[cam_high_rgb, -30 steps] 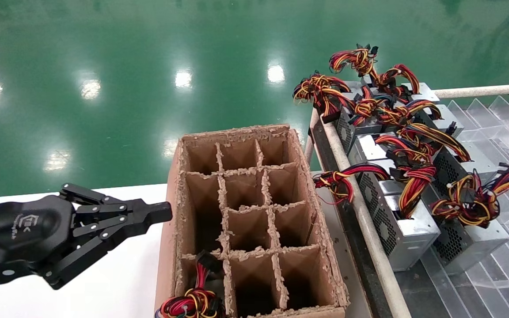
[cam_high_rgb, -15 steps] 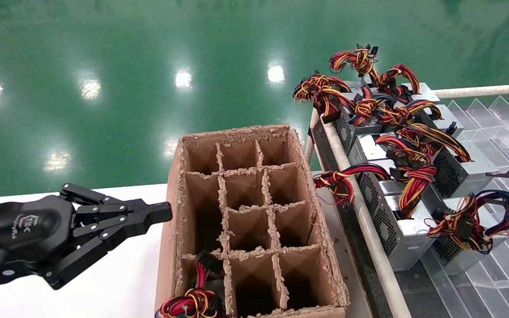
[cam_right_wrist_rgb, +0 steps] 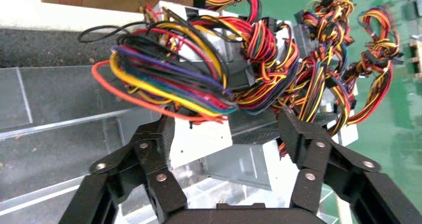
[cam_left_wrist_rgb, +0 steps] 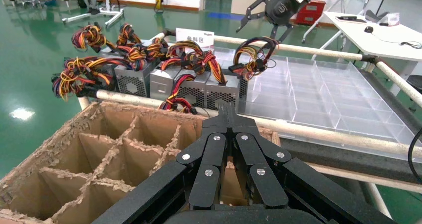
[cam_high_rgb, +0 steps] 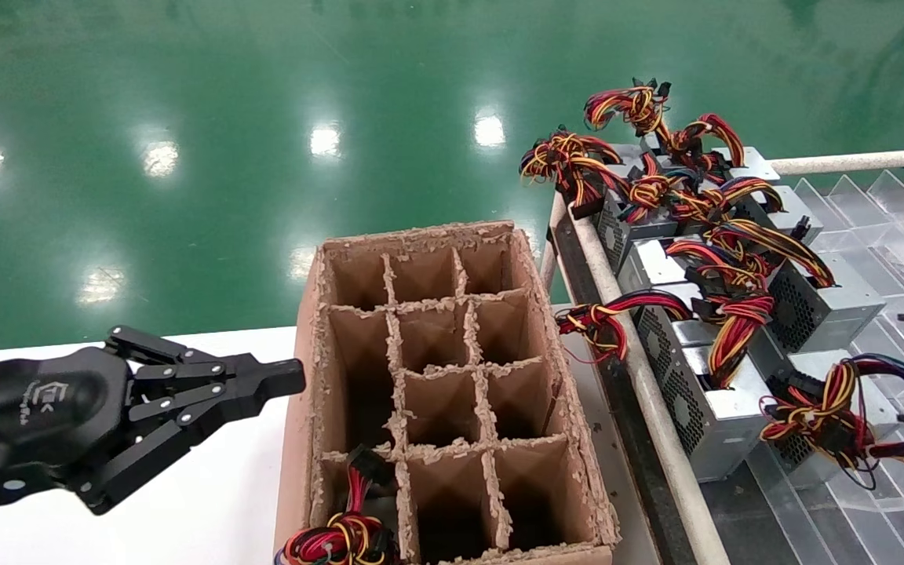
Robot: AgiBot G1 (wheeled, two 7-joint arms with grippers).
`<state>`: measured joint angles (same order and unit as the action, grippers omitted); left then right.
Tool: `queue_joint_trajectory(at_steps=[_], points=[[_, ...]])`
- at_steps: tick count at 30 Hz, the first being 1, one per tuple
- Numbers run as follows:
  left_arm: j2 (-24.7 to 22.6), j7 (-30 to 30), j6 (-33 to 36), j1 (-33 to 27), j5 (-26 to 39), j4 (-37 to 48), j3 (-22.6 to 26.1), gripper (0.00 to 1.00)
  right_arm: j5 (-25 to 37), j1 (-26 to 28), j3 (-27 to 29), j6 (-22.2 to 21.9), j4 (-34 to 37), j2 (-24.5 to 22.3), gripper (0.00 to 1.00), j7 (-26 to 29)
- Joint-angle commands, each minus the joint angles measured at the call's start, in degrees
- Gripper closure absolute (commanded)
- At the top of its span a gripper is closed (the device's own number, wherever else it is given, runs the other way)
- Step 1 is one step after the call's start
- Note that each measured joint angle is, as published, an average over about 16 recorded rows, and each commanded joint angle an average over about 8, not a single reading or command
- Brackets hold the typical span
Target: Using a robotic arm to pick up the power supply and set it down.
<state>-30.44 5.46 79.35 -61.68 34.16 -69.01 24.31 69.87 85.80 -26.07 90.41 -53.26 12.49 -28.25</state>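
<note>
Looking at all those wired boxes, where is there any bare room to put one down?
Most cells of the cardboard box look empty; only its near-left corner holds a wire bundle. The white table left of it is bare around the left gripper. The clear tray is bare beyond the power supply. The other supplies are packed tight.

Cardboard divider box (cam_high_rgb: pixel 530 267) sits dead center on the white table (cam_high_rgb: pixel 209 502).
One wire bundle (cam_high_rgb: pixel 342 537) pokes out of its 7 o'clock cell; clear divided tray (cam_high_rgb: pixel 899 220) at 3 o'clock, green floor (cam_high_rgb: pixel 264 94) behind.
</note>
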Motion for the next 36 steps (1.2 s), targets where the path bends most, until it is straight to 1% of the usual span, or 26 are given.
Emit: queue_joint_trajectory(at_steps=[1,6,13,18,23,28,32,36], points=[[0.0,0.0,0.0,0.0,0.0,0.0,0.0,1.0,0.3,0.2,-0.5,0.1,-0.2,-0.2,0.0,0.2],[0.0,0.0,0.0,0.0,0.0,0.0,0.0,1.0,-3.0,0.8,-1.9,0.6,-0.2,-2.3,0.0,1.3],[0.0,0.0,0.0,0.0,0.0,0.0,0.0,1.0,-9.7,1.7,-3.8,0.7,2.5,-4.1,0.0,2.6],[0.0,0.0,0.0,0.0,0.0,0.0,0.0,1.0,-13.1,2.0,-5.3,0.7,4.9,-5.4,0.0,2.2],[0.0,0.0,0.0,0.0,0.0,0.0,0.0,1.0,-14.4,1.9,-6.6,0.4,7.4,-6.0,0.0,0.7],[0.0,0.0,0.0,0.0,0.0,0.0,0.0,1.0,-17.0,2.1,-7.2,0.3,11.6,-4.7,0.0,-0.1],[0.0,0.0,0.0,0.0,0.0,0.0,0.0,1.0,-22.0,1.9,-7.2,0.5,16.3,-2.4,0.0,0.4],[0.0,0.0,0.0,0.0,0.0,0.0,0.0,1.0,-27.0,0.5,-7.5,0.7,19.9,0.5,0.0,0.3]])
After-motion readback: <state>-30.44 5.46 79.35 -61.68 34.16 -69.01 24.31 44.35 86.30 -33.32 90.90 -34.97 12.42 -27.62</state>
